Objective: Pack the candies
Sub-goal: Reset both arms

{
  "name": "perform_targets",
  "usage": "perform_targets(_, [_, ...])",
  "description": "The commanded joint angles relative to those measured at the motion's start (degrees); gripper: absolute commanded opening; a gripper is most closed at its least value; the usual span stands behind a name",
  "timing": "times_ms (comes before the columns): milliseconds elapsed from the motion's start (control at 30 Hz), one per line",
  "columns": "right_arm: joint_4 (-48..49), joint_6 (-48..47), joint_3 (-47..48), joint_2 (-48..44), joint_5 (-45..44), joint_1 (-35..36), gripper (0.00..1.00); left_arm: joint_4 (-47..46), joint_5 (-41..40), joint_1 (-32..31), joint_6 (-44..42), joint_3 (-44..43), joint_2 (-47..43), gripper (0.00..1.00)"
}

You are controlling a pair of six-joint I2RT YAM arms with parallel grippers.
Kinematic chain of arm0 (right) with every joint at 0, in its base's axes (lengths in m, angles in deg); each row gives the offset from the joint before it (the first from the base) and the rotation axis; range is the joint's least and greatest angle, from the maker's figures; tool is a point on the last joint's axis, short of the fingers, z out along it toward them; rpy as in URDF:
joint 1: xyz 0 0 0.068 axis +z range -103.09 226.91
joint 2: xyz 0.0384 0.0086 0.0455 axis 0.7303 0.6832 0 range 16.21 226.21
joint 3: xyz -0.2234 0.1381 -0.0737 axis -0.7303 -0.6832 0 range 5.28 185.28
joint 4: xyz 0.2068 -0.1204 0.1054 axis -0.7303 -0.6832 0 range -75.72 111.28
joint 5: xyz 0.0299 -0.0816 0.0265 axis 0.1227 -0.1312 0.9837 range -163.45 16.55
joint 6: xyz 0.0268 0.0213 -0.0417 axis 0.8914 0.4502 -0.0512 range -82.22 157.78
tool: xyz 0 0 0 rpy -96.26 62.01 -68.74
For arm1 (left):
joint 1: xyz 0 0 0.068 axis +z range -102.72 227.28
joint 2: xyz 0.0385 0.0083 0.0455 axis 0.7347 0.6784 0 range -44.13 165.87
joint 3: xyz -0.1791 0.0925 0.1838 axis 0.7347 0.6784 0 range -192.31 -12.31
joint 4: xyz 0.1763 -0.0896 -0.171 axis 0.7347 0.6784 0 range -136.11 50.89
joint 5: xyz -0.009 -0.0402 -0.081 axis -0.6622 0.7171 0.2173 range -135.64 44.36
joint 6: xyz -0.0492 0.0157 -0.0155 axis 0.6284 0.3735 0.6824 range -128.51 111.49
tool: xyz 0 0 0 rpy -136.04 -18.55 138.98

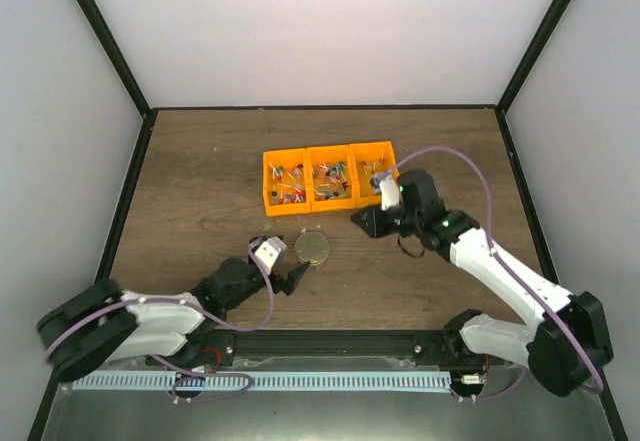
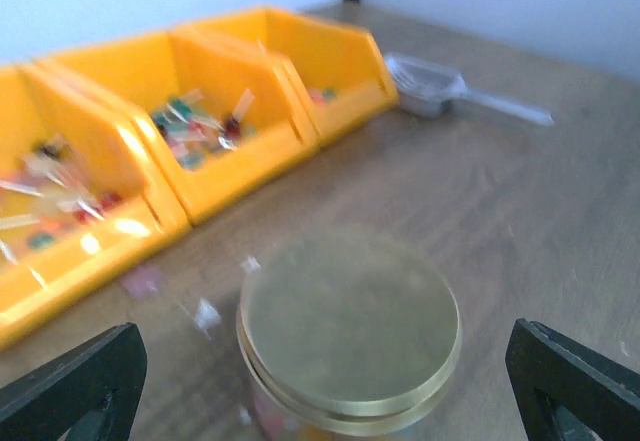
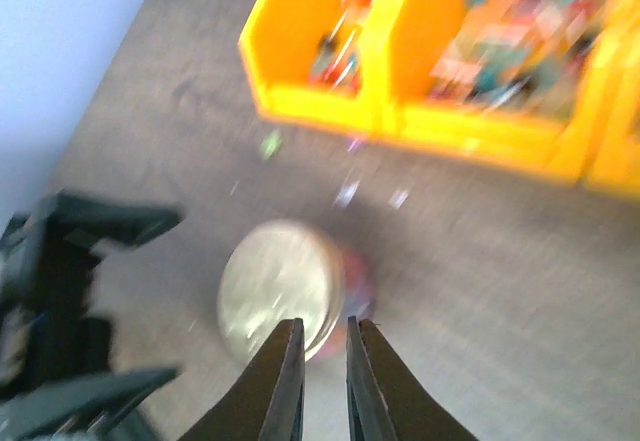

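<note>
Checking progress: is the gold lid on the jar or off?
On. The lid sits flat on the jar, covering its mouth.

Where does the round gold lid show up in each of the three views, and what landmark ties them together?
Top external: gold lid at centre, just below the orange bins.
Left wrist: gold lid low centre, filling the foreground.
Right wrist: gold lid left of centre, blurred.
Shared landmark: the orange bins, above the lid in every picture.

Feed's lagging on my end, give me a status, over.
Left gripper wide open, facing lidded jar. Right gripper barely open, empty, near it. Candies in bins; scoop lying on table. Nothing blocking.
</note>
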Motion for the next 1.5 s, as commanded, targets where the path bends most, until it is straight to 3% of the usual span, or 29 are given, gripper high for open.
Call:
perform_targets(0, [4.9, -7.3, 7.9, 4.0, -11.4, -5.2, 0.16, 24.5, -9.5, 0.0, 0.1, -5.9, -13.9, 1.0])
perform_targets(100, [10.3, -10.7, 7.6, 6.5, -18.5, -10.6, 0.2, 32.1, -14.7, 2.7, -0.8, -9.9, -21.0, 1.0])
perform_targets(267, [25.3, -16.8, 1.0, 10.3, -21.5, -20.3, 0.24, 38.3, -8.2, 18.4, -0.5, -15.0, -24.7, 1.0])
perform_targets(300, [28.7, -17.7, -0.6, 10.9, -21.9, -21.6, 0.32, 38.1, -8.0, 20.5, -1.6, -15.6, -24.7, 1.0])
perform_targets(367, [37.3, -20.2, -4.8, 12.3, -23.1, -23.2, 0.38, 37.4, -6.5, 24.6, -2.9, -16.8, -23.7, 1.0])
perform_targets(400, [41.7, -20.9, -7.1, 13.0, -24.7, -23.4, 0.51, 37.0, -5.4, 26.8, -3.1, -17.3, -22.8, 1.0])
perform_targets(467, [52.6, -22.2, -11.6, 14.7, -30.3, -23.7, 0.66, 35.3, -3.0, 31.6, -2.8, -18.4, -20.4, 1.0])
perform_targets(533, [62.5, -22.3, -15.1, 16.9, -33.7, -24.2, 0.74, 32.4, -0.6, 36.2, -2.2, -19.0, -18.5, 1.0])
perform_targets(700, [72.7, -21.0, -19.2, 22.2, -34.2, -25.8, 0.84, 23.0, 3.5, 46.7, -2.7, -19.7, -11.2, 1.0])
perform_targets(767, [81.3, -20.0, -24.2, 22.9, -36.6, -25.8, 0.99, 17.8, 5.3, 50.3, -3.7, -19.2, -7.0, 1.0])
perform_targets(867, [92.2, -19.2, -30.5, 22.0, -37.6, -25.8, 1.0, 9.5, 3.9, 53.1, -8.2, -17.9, -0.8, 1.0])
perform_targets(933, [99.9, -20.3, -34.7, 23.7, -35.4, -25.8, 1.0, 2.8, 5.6, 55.8, -6.5, -16.9, 2.9, 1.0])
perform_targets(967, [107.0, -21.5, -36.9, 25.3, -33.9, -25.8, 1.0, 6.0, 6.9, 57.3, -4.8, -19.3, 4.2, 1.0])
perform_targets(1000, [106.7, -22.0, -37.4, 24.7, -32.8, -25.8, 1.0, 6.2, 8.0, 58.1, -3.6, -19.6, 6.0, 1.0])
perform_targets(1100, [107.8, -22.6, -37.3, 25.1, -31.6, -25.9, 1.0, -5.0, 13.5, 58.3, -2.9, -15.3, 9.0, 1.0])
perform_targets(1300, [108.2, -21.9, -38.3, 24.1, -32.6, -25.8, 1.0, -15.3, 10.5, 58.1, -2.1, -11.2, 14.2, 1.0])
perform_targets(1467, [107.8, -20.5, -37.9, 24.4, -35.9, -25.8, 1.0, -18.4, 9.0, 56.7, -3.0, -12.7, 19.9, 1.0])
